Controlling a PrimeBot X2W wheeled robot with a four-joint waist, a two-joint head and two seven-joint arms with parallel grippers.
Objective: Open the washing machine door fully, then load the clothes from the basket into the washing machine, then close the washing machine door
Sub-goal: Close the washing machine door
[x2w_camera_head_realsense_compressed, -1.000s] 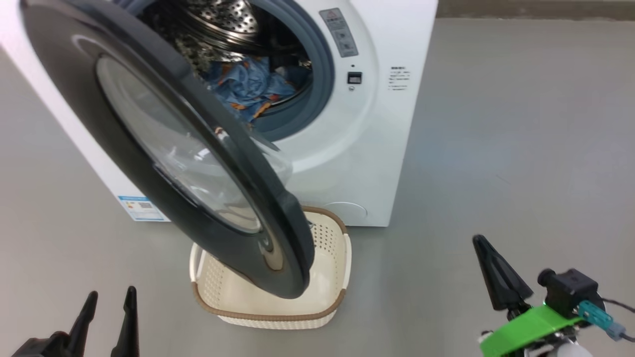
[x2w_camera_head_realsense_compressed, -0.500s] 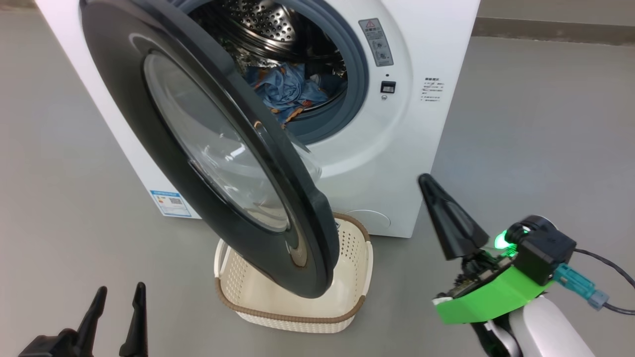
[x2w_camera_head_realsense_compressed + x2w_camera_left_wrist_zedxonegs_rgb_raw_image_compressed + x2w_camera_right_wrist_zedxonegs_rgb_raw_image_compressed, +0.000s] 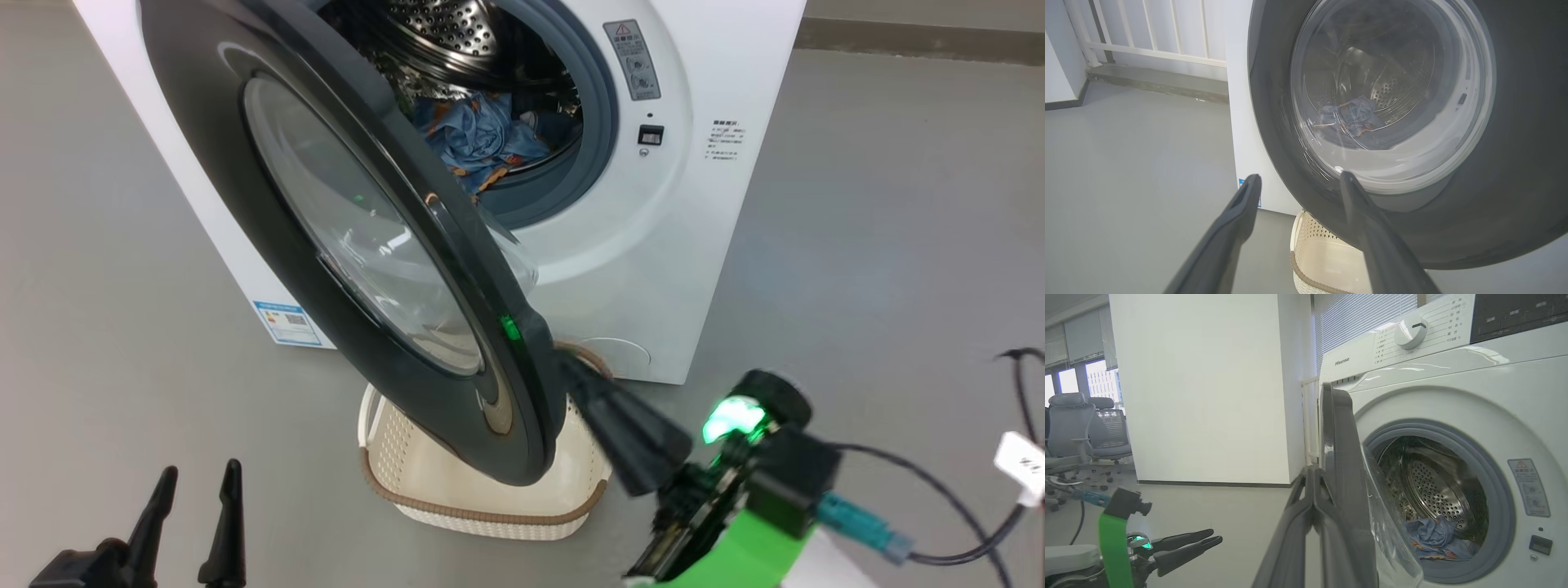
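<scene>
Glossy black round washing machine door [image 3: 200,155] stands swung out above the cream perforated basket [image 3: 482,516], closed right gripper [image 3: 565,361] at its edge, left gripper [image 3: 200,472] spread empty, light blue printed clothes [image 3: 478,139] inside the steel drum [image 3: 445,28].

Glossy black round door [image 3: 326,245] stood half open, overhanging cream perforated plastic basket [image 3: 490,516] and barring reach from above. Drum mouth of white front-loading washing machine [image 3: 694,245] lay open from the right, over grey floor [image 3: 882,204].
</scene>
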